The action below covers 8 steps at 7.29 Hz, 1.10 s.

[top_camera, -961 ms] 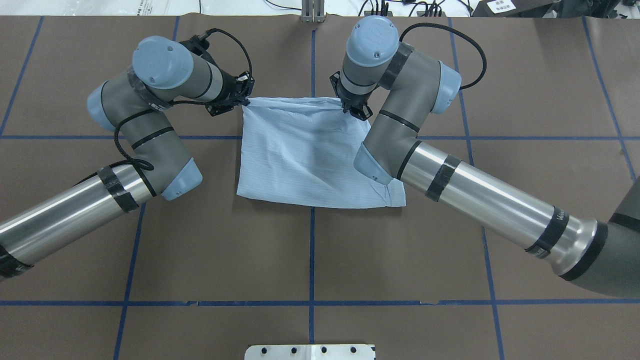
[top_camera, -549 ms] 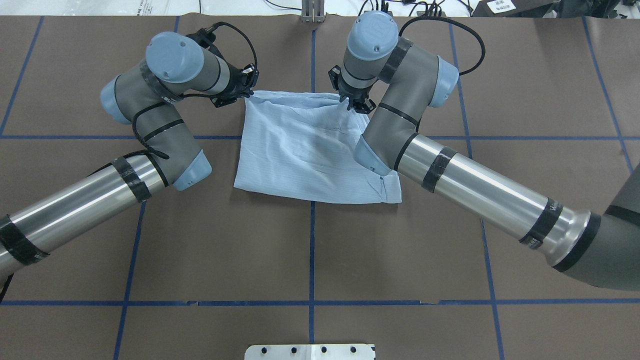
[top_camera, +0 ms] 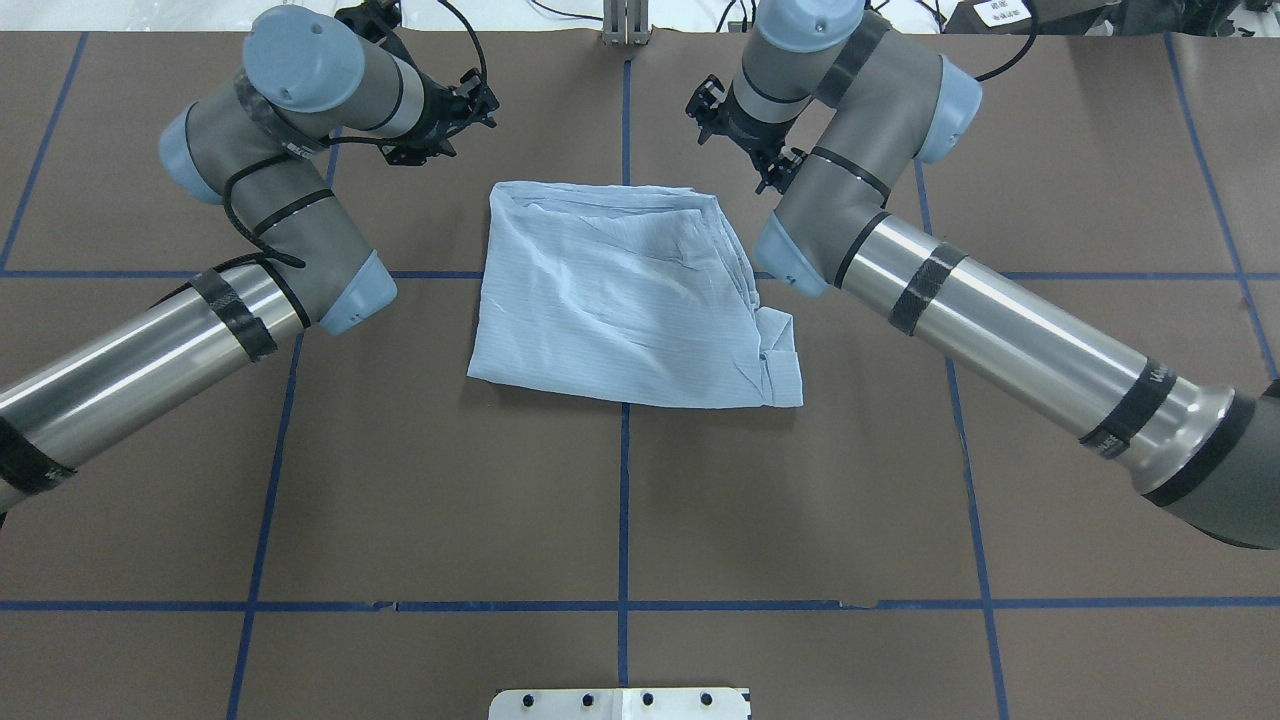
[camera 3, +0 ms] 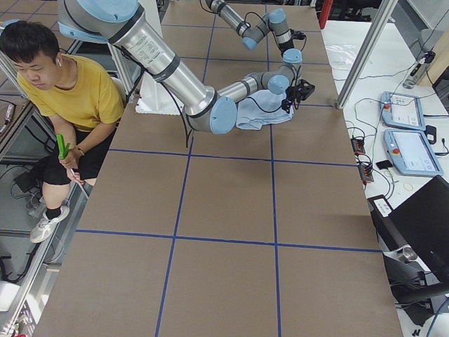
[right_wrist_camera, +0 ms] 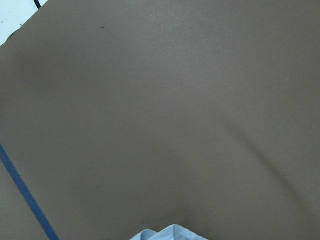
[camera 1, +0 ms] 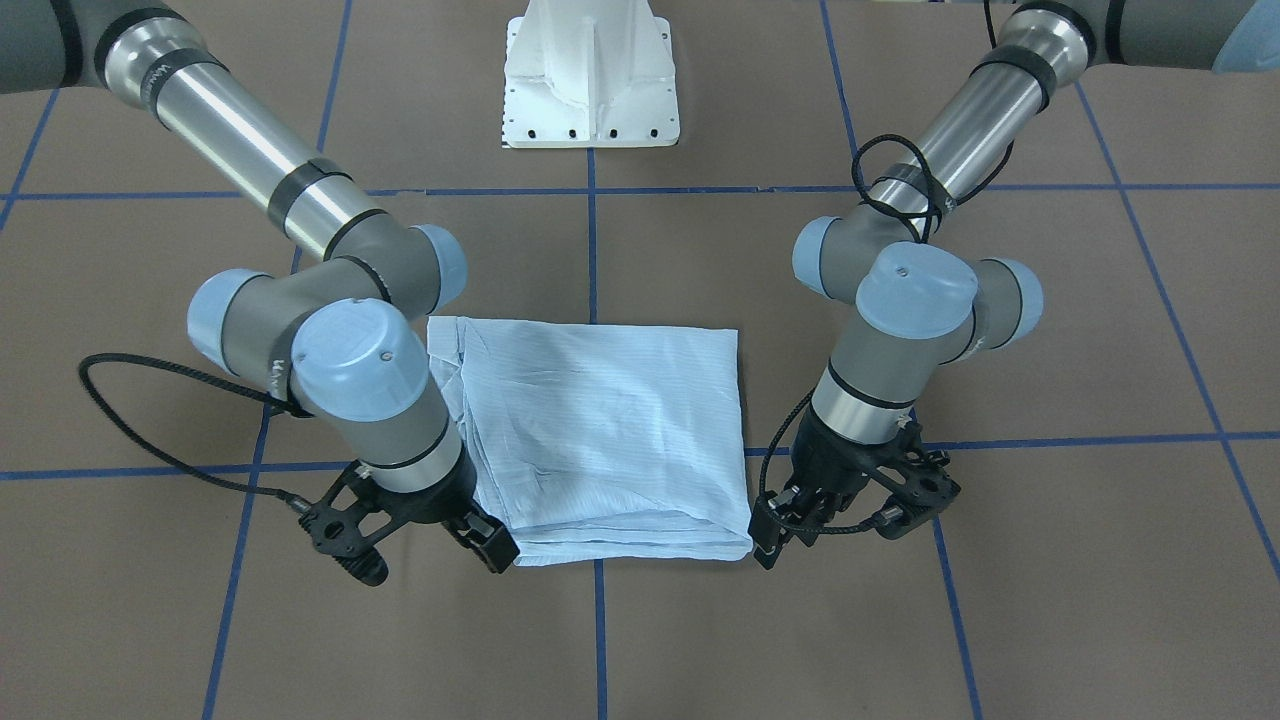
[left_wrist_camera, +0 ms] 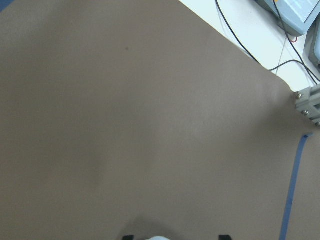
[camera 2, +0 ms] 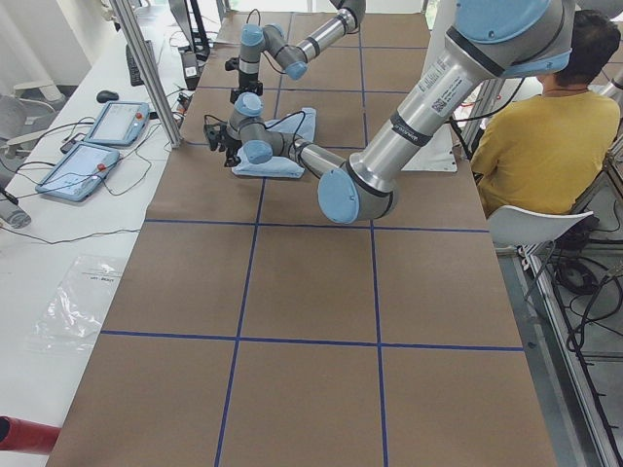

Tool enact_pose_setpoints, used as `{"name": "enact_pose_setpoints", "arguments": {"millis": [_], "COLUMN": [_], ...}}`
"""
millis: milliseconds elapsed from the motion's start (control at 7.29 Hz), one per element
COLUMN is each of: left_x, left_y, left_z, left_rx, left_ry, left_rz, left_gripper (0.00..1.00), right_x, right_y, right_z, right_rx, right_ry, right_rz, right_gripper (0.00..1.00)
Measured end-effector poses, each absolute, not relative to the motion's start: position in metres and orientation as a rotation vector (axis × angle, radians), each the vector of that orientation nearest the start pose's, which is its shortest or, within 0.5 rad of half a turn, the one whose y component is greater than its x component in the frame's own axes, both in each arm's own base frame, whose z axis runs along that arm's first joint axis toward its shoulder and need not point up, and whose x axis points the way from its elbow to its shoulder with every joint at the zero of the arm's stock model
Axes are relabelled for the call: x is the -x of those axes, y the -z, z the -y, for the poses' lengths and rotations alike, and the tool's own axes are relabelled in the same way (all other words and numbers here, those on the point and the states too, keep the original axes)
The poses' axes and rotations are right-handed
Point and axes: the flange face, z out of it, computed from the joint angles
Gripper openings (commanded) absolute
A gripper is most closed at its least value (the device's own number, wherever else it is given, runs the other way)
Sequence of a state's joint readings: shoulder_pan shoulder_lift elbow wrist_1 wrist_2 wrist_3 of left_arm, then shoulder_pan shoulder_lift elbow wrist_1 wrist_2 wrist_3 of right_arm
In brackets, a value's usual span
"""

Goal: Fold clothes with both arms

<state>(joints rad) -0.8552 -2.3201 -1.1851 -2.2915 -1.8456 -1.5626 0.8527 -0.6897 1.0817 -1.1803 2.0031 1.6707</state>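
Brown paper-covered table (top_camera: pixel 800 500), crossed by blue tape lines (top_camera: pixel 800 604). Near its middle, on the half away from the white pedestal base (camera 1: pixel 590 90), lies the light-blue striped shirt (top_camera: pixel 620 290): flat, wrinkled, folded to a rough rectangle, with stacked layers showing along the robot's right edge. Off the far left corner hangs the left gripper (top_camera: pixel 455 125), spread wide and empty, clear of the cloth; black fingertips (left_wrist_camera: pixel 223 237) sit far apart at the bottom of its wrist view. Off the far right corner hangs the right gripper (top_camera: pixel 745 135), likewise spread wide, holding nothing, not touching the fabric. Seated beside the table, a person in yellow (camera 2: pixel 550 136).
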Motion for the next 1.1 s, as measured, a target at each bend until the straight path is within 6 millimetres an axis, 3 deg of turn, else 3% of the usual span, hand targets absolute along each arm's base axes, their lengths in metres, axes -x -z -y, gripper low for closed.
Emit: {"name": "enact_pose_setpoints", "arguments": {"millis": [137,275,549,824,1098], "left_x": [-0.406,-0.369,-0.281,-0.177,-0.084], "left_y": [-0.307,-0.330,-0.389,-0.452,-0.504], "left_z": [0.650,0.631,0.611,0.598,0.569], "left_rx": [-0.251,-0.302,-0.395,-0.485,-0.529], "left_ry": [0.512,0.388,0.153,-0.079,-0.210], "left_rz": [-1.104,-1.092,-1.030,-0.955,-0.931], "left_gripper": [0.78,1.00,1.00,1.00,1.00], "right_x": [0.437,0.395,0.292,0.176,0.084], "right_y": [-0.305,-0.334,-0.401,-0.479,-0.540], "right_z": [0.683,0.682,0.674,0.647,0.618], "right_rx": [0.101,0.100,0.042,-0.044,-0.091], "right_ry": [-0.665,-0.614,-0.498,-0.323,-0.151], "right_rz": [0.890,0.892,0.869,0.833,0.807], "right_gripper": [1.00,1.00,1.00,1.00,1.00]}}
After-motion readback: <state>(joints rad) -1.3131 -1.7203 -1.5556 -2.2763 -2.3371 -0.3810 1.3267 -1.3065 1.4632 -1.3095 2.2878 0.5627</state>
